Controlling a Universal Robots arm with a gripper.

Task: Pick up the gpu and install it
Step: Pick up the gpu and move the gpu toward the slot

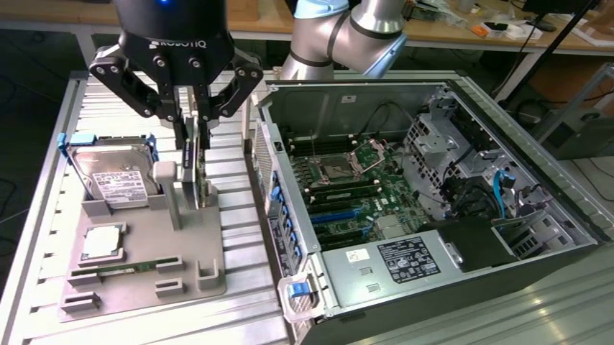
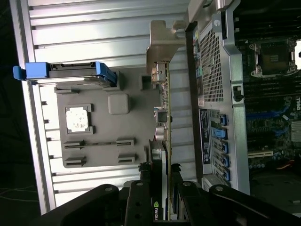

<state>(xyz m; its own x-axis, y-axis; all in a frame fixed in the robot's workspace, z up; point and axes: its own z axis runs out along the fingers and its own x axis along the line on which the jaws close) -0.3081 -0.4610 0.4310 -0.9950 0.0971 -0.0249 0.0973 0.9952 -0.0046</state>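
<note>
Tool [image 2: 160, 175] clamped on gpu [image 2: 164, 113] — card upright at gray fixture [image 2: 101, 157], hard drive [image 1: 111, 176] just beside.

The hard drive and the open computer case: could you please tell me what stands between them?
In the exterior view, the gpu stands edge-on between the hard drive and the computer case, gripped by the gripper at the grey holder.
</note>
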